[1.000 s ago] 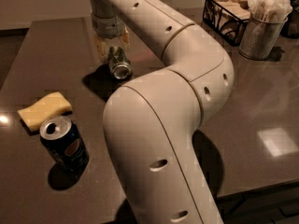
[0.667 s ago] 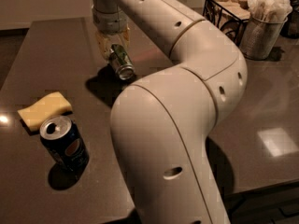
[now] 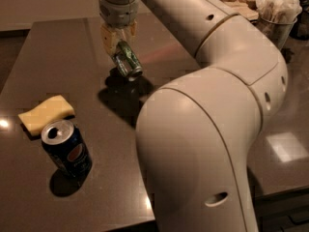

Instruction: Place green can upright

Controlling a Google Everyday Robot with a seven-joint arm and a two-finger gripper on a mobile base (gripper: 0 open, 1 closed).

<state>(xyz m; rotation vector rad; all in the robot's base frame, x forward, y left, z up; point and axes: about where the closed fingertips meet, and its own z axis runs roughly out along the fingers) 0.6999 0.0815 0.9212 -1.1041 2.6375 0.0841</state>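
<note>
I read only Pepsi, on the blue can [image 3: 67, 150] near left; the green can [image 3: 128, 62], clamped in the gripper [image 3: 118, 43] farther back, shows nothing legible.

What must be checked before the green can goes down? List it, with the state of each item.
1. Grasp: ok, the gripper is shut on the green can, above the table's far half.
2. Green can upright: not ok, it hangs tilted, one end down toward the camera.
3. Table bare beneath it: ok, only shadow there.
4. Pepsi can and sponge apart from that spot: ok, both nearer the camera.
5. Green can touching the table: cannot tell.
</note>
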